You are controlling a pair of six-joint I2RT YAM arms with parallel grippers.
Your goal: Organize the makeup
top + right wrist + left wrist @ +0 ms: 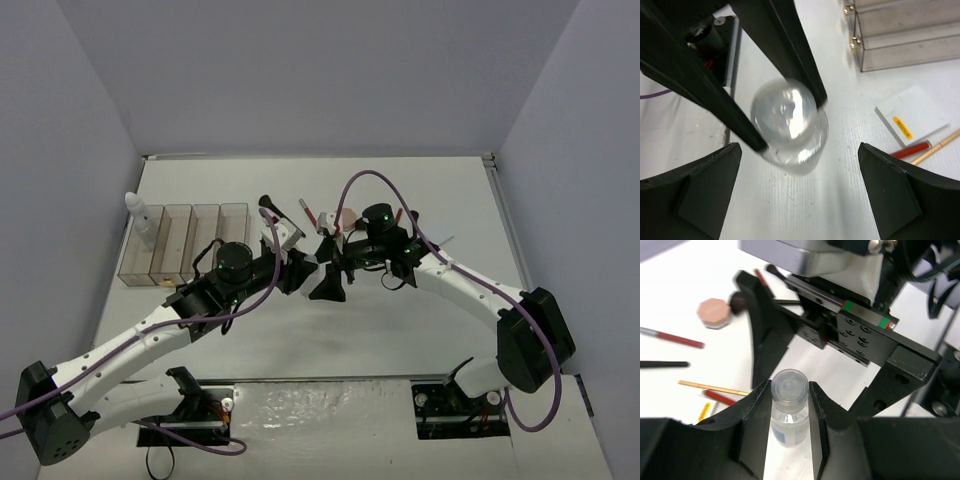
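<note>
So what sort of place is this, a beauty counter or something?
Probably a robotics test booth: plain grey walls box in a white table, a left arm and right arm are bolted at its near edge, and a pink compact, red pencil and clear bins sit on it.

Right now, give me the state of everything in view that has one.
Left end effector, shut on the clear bottle.
Right end effector, open, fingers wide apart.
Clear bottle, upright, capped.
Pink compact, closed, lying flat.
White bottle, upright in the leftmost bin.
</note>
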